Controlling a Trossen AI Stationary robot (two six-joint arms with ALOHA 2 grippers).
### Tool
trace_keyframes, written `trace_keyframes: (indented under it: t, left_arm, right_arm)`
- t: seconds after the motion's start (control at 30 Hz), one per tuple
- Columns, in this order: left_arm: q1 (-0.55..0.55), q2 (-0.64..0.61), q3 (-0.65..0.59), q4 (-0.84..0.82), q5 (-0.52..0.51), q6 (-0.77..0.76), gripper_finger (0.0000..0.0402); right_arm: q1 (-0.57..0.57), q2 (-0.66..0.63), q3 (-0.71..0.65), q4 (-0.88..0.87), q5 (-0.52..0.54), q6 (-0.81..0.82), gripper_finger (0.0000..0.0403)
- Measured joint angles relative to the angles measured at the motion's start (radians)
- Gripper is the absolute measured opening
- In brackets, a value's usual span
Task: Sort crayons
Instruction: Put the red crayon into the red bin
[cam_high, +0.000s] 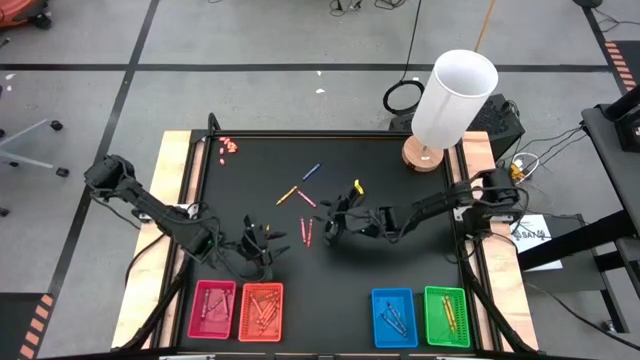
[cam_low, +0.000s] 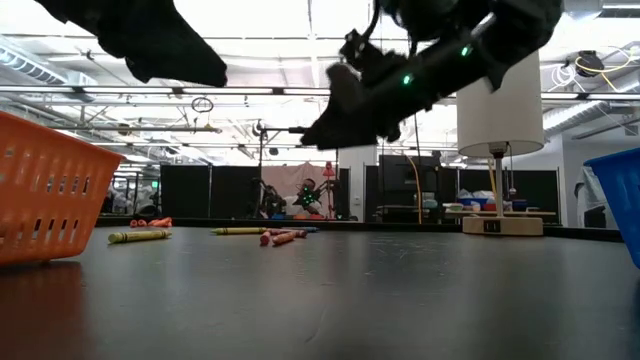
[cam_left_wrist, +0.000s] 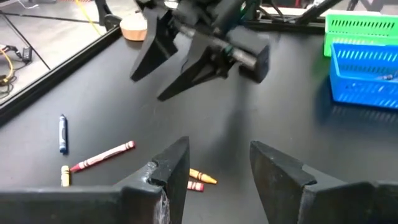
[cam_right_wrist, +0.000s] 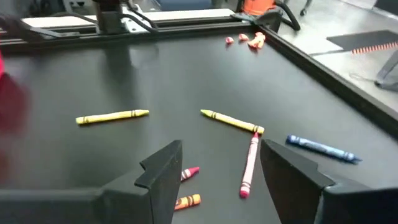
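Left claw (cam_high: 262, 243): mine, hanging low over the front-left of the tabletop (cam_high: 400, 260), just behind the orange tray (cam_high: 261, 310); fingers apart with nothing between them.
Crayons already binned: some lie in the pink tray (cam_high: 212, 309), the orange tray, the blue tray (cam_high: 393, 316) and the green tray (cam_high: 446, 316) along the front edge.
Loose crayons (cam_high: 304, 215): a handful scattered mid-tabletop, between my two claws (the small pink bits at the far-left corner are not crayons).
Red pair (cam_high: 305, 232): two short sticks side by side, lying roughly front-to-back, just to the left of my right claw.
Yellow crayon (cam_right_wrist: 232, 121): in the right wrist view it lies slantwise ahead of the claw, its end touching the top of the pink crayon (cam_right_wrist: 248, 165).
Blue crayon (cam_right_wrist: 320, 147): beyond the pink one, apart from it, slanted.
Right claw (cam_high: 335, 222): mine, reaching in from the right, raised clear of the surface in the low view; fingers apart, empty.
Deciding relation: the pink crayon runs nearly along my line of sight, inside the gap between the right fingers, so I judge the right arm the nearer one; the jaws would close across its short width.
Risk: the yellow crayon touching it may be dragged along.
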Motion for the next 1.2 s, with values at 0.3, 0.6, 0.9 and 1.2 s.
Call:
trace_keyframes:
  t: [0.3,0.6,0.9,1.2]
  left_arm:
    - [-0.025,0.0,-0.03,-0.004,0.008,-0.009,0.0168]
    - [-0.029,0.0,-0.034,-0.005,0.007,0.016,0.0168]
    - [-0.04,0.0,-0.034,-0.008,0.014,0.016,0.0168]
    - [-0.04,0.0,-0.034,-0.008,0.014,0.016,0.0168]
  right_arm:
    - [-0.062,0.179,0.031,0.128,-0.002,0.065,0.0201]
    - [-0.161,0.333,0.194,0.06,-0.109,0.044,0.0201]
    - [-0.208,0.358,0.261,-0.162,-0.109,0.105,0.0201]
    - [-0.208,0.356,0.262,-0.222,-0.11,0.111,0.0161]
